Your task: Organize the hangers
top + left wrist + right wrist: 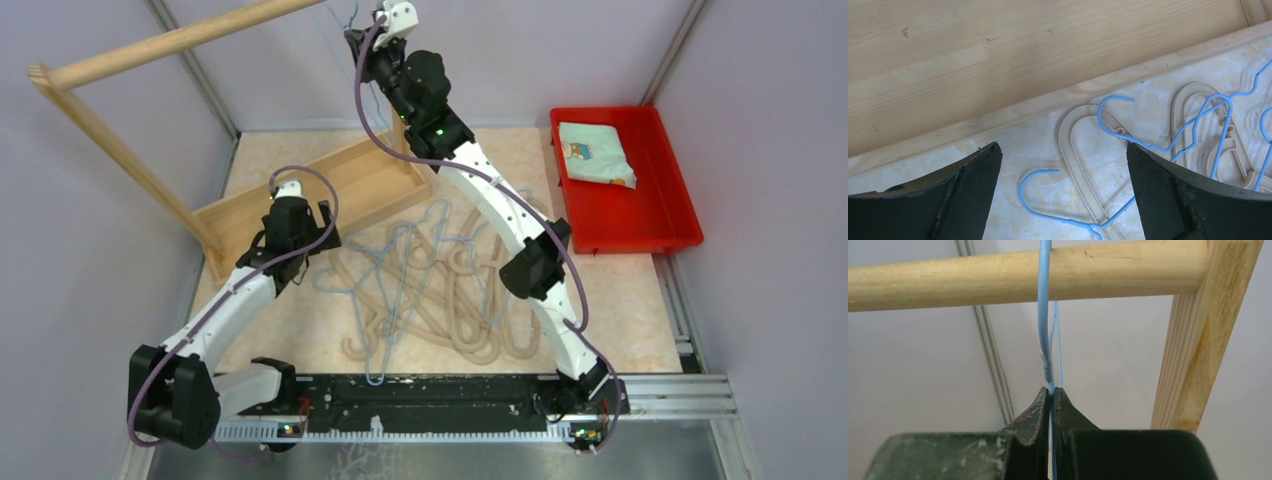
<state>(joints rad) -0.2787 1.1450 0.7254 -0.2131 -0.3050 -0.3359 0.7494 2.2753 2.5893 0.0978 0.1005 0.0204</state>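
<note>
L gripper (1062, 147) hangs low over the tabletop (620, 320) nr its left edge, jaws spread wide, nothing betw them. Under it lie a beige hanger loop (1073, 145) and two blue hooks, just beside the rack base (998, 50).

Hangers (440, 290): most sit in a tangled heap mid-tabletop, beige ones and thin blue wire ones overlapping, the heap reaching fwd almost to the near edge.

Far right corner: red tray (600, 240) w/ a folded cloth (595, 155) in its far end.

R arm stretches up and across to the far left. R gripper (1052, 390) is clenched on a blue hanger (1044, 315) at the twisted neck; its wire runs up across the front of the rail (948, 275), nr the post (1198, 340). A 2nd thin blue wire shows just behind; can't tell if it's the same hanger.
</note>
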